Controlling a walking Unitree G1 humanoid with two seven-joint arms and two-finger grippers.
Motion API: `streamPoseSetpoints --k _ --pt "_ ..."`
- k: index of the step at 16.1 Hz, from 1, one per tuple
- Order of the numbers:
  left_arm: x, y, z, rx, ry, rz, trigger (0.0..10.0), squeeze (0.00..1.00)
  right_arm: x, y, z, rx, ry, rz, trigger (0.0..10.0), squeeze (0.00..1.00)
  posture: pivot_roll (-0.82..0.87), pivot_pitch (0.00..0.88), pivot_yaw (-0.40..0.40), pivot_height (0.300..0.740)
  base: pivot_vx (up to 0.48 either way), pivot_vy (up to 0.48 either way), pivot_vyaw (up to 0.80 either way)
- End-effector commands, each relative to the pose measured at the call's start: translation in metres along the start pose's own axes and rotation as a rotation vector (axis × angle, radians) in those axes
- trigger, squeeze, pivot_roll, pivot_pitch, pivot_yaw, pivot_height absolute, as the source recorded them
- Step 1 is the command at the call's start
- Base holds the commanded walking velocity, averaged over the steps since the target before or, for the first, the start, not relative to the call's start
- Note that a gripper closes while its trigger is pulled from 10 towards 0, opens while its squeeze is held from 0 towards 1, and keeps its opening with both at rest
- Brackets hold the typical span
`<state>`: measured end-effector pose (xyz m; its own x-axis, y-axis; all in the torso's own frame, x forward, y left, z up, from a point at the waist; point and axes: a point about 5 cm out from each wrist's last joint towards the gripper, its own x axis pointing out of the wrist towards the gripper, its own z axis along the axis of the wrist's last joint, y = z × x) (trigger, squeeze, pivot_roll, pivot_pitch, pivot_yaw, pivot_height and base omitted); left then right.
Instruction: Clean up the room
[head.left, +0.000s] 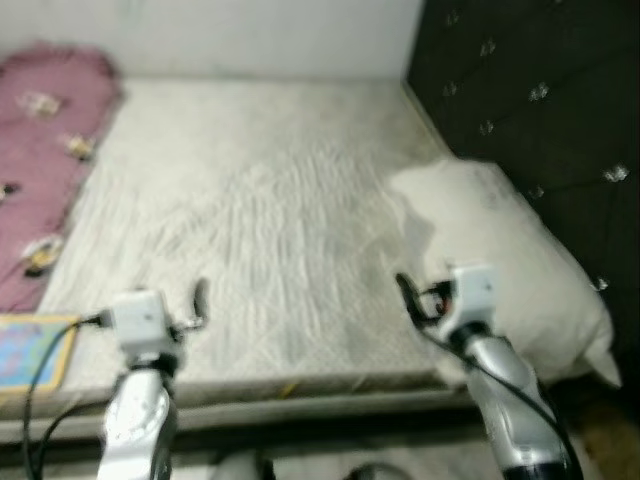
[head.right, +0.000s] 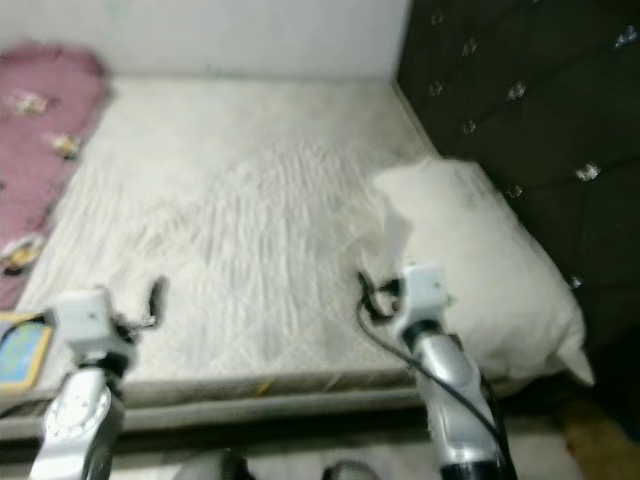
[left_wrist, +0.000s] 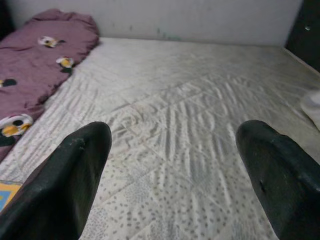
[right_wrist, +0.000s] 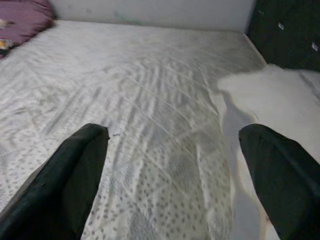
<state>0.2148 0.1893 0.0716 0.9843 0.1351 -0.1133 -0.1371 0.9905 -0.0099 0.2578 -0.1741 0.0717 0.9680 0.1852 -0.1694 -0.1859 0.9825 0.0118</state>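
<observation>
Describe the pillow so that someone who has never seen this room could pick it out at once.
Start at the bare white quilted mattress and go to its side along the dark tufted headboard. The pillow lies there against the headboard, just beyond the right end effector. It is plain white and puffy, unlike the purple patterned blanket on the opposite edge.

Open mattress (head.left: 270, 210) lying ahead; pillow (head.left: 500, 260) crowding the right, purple blanket (head.left: 45, 140) blocking the left
</observation>
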Motion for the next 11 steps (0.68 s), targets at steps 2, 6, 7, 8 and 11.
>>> streamPoseSetpoints --k 2,6,7,8,11 --pt "0.0023 0.0055 0.0049 0.01 -0.015 0.007 10.0 0.0 0.0025 0.0034 0.0064 0.004 -0.024 0.006 10.0 0.0 -0.01 0.0 -0.043 0.74 0.0 0.469 0.0" --pt "0.0022 0.0068 0.0043 0.013 -0.012 0.018 10.0 0.0 0.0026 0.0031 0.0064 0.019 -0.027 0.009 10.0 0.0 -0.01 0.0 -0.04 0.74 0.0 0.469 0.0" --pt "0.0022 0.007 0.0043 0.013 -0.012 0.018 10.0 0.0 0.0028 0.0035 0.0065 0.018 -0.028 0.012 10.0 0.0 -0.01 0.0 -0.04 0.74 0.0 0.469 0.0" --pt "0.0024 0.007 0.0045 0.015 -0.012 0.017 10.0 0.0 0.0028 0.0033 0.0065 0.019 -0.027 0.01 10.0 0.0 -0.01 0.0 -0.039 0.74 0.0 0.469 0.0" --pt "0.0025 0.007 0.0045 0.017 -0.011 0.015 10.0 0.0 0.003 0.0039 0.0066 0.009 -0.024 0.015 10.0 0.0 -0.01 0.0 -0.039 0.74 0.0 0.469 0.0"
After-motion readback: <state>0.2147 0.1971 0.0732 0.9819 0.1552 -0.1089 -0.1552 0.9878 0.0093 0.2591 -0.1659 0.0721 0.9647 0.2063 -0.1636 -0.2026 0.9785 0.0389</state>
